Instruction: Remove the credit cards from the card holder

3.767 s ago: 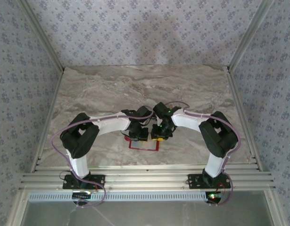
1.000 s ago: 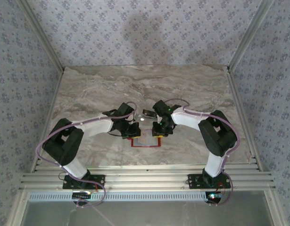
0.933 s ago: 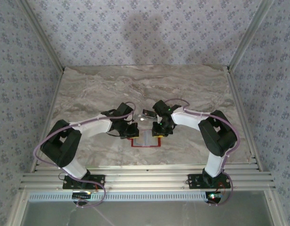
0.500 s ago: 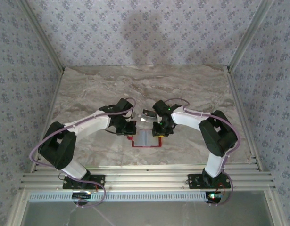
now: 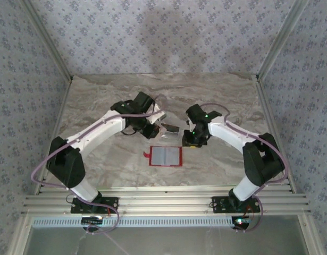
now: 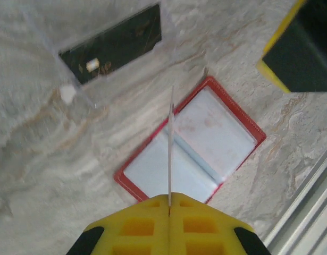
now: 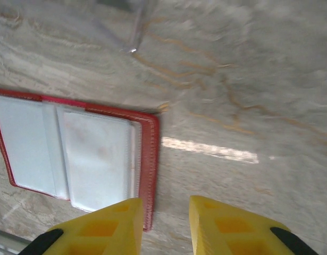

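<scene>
Left pincer (image 6: 169, 197) was clamped shut, and there it was: a card (image 6: 169, 138) nipped between the yellow fingers, seen edge-on from the left wrist as a thin pale line standing upright. Its colour could not be told from that angle. It hung above the holder (image 5: 166, 156), lifted clear of it.

The holder itself lay flat and open on the counter (image 5: 110, 95), near the front and between the two arms, red border all round and pale grey sleeves facing up.

Beyond the holder, on the far side, a dark card (image 6: 112, 45) sat in a clear plastic box on the marble. From overhead it sat just beside the left pincer's tip.

Over on the right, the right pincer (image 7: 166, 204) was partly open, fingers apart with nothing between them, mostly bare counter showing in the gap. It hovered off the holder's right edge, close by but not touching, the red border just right of its left finger.
</scene>
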